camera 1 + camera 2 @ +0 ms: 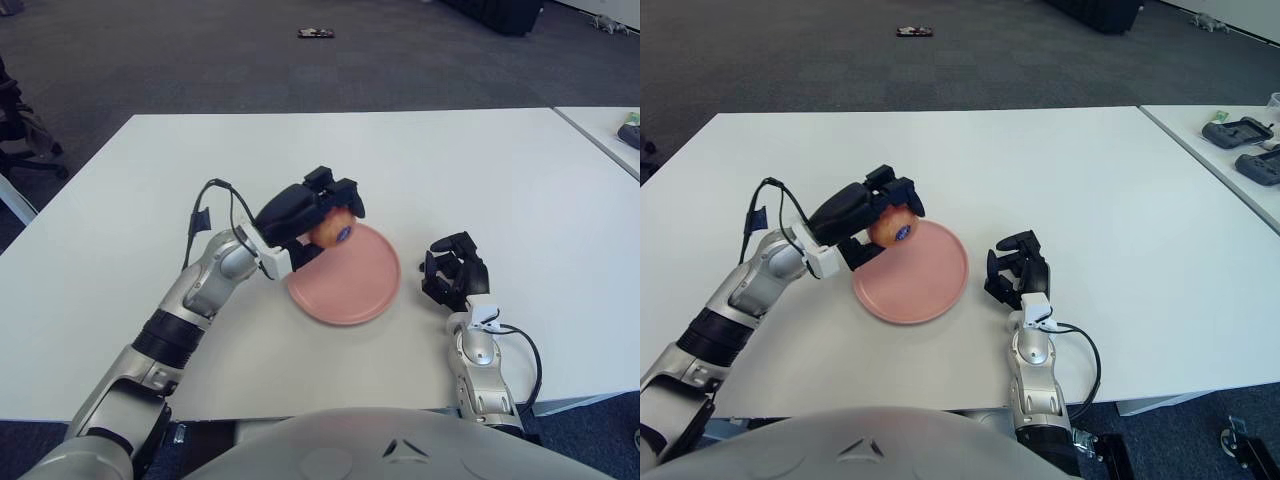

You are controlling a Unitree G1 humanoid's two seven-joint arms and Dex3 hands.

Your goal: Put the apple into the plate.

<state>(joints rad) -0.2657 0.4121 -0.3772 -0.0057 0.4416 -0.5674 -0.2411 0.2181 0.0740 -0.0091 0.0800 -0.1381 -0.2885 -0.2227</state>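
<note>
A reddish-orange apple (331, 230) with a small blue sticker is held in my left hand (318, 216), whose black fingers curl around it. The hand holds the apple in the air over the left part of the pink plate (362, 281), which lies on the white table (480, 170). The hand and apple hide the plate's far-left rim. My right hand (455, 270) shows just right of the plate, away from the apple.
A second white table (1230, 165) at the right carries dark devices (1240, 131). A small object (316, 33) lies on the dark carpet beyond the table. A chair (15, 125) shows at the far left edge.
</note>
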